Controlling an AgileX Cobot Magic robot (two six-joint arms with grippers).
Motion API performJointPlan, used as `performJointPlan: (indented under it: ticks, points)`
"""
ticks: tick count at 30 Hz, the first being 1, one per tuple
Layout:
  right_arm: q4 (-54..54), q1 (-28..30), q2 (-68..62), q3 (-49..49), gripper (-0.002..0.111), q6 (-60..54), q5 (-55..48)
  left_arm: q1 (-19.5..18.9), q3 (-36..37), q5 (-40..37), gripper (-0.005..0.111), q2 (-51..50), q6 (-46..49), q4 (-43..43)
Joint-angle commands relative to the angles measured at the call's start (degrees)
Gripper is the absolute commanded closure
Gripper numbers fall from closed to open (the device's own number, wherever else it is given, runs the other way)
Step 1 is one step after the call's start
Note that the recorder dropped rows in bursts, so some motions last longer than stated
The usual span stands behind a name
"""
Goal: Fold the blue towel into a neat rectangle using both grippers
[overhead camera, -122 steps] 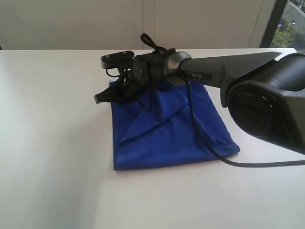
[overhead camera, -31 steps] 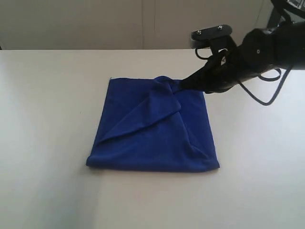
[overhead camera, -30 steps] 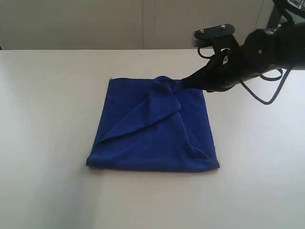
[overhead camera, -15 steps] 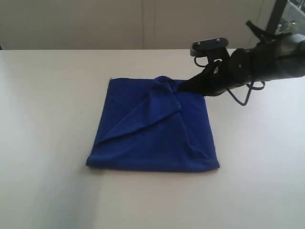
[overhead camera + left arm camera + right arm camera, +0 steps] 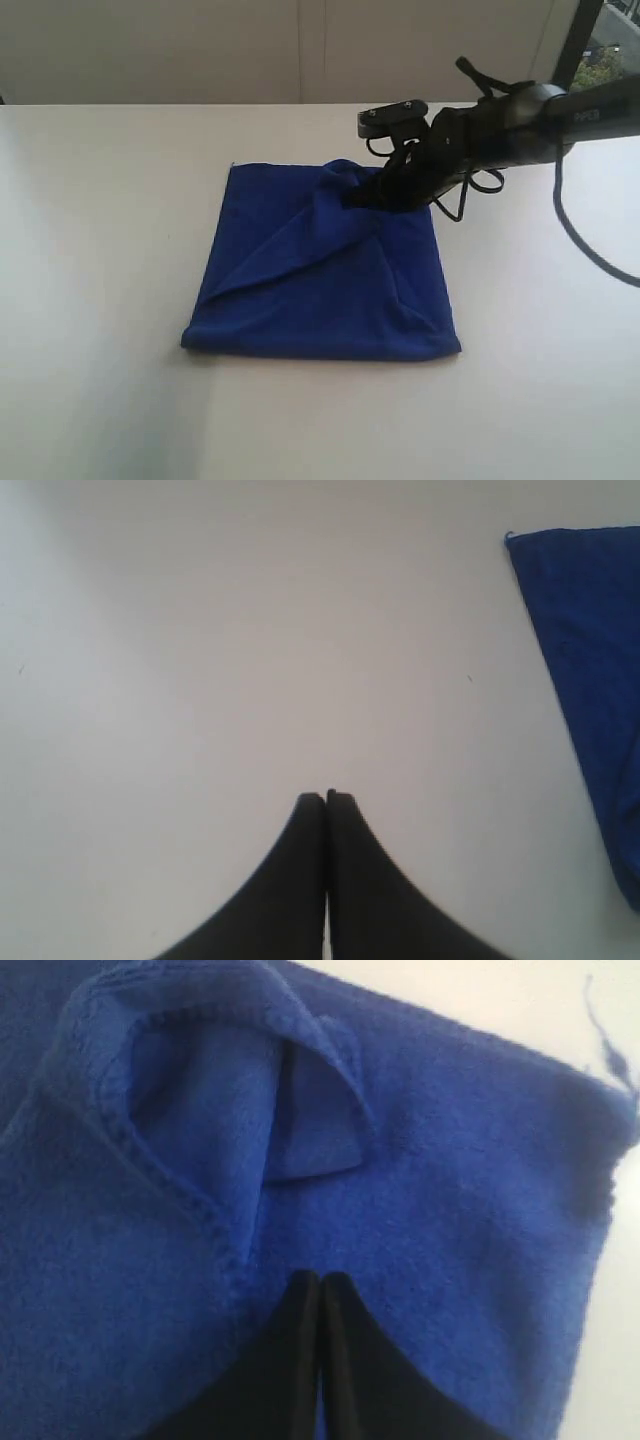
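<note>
The blue towel [image 5: 320, 270] lies folded on the white table [image 5: 100, 250] as a rough square. A loose diagonal flap crosses its top, and the cloth is bunched at the far edge. My right gripper [image 5: 350, 197] is shut and reaches in from the right. Its tips rest low on that bunched fold, with no cloth between them. In the right wrist view the closed tips [image 5: 321, 1276] lie on the towel [image 5: 450, 1160] just short of a hemmed pocket. My left gripper [image 5: 326, 796] is shut over bare table, with the towel's edge [image 5: 590, 660] off to one side. It is out of the exterior view.
The right arm's black cable [image 5: 590, 250] loops above the table right of the towel. A pale wall runs behind the table's far edge, and a window [image 5: 610, 50] shows at the top right. White tabletop surrounds the towel.
The right gripper has moved left and down, from beside the towel's far right corner onto the bunched fold. The towel has kept its shape over the last second.
</note>
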State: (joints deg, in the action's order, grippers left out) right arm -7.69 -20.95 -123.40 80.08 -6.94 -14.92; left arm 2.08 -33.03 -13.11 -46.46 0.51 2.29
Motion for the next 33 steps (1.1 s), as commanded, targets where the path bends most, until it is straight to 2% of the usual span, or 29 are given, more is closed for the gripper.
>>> performJointPlan:
  ticks: [1,7,15,22,33]
  points:
    - [-4.41,-1.30,-0.44,0.82,0.108,-5.77,-2.11,-0.06,0.44,-0.19,0.107,0.44,-0.51,0.69]
    - [-7.98,-1.40,0.91,2.75,0.108,-9.97,-8.60,-0.06,0.44,-0.19,0.107,0.44,-0.51,0.69]
    - [-24.42,-1.40,1.80,2.75,0.108,-26.47,-13.72,-0.06,0.44,-0.19,0.107,0.44,-0.51,0.69]
    - [-32.15,-2.43,1.92,2.75,0.108,-34.56,-18.38,-0.06,0.44,-0.19,0.107,0.44,-0.51,0.69]
    - [-32.31,-3.92,0.40,2.64,0.108,-36.47,-17.62,-0.06,0.44,-0.19,0.107,0.44,-0.51,0.69]
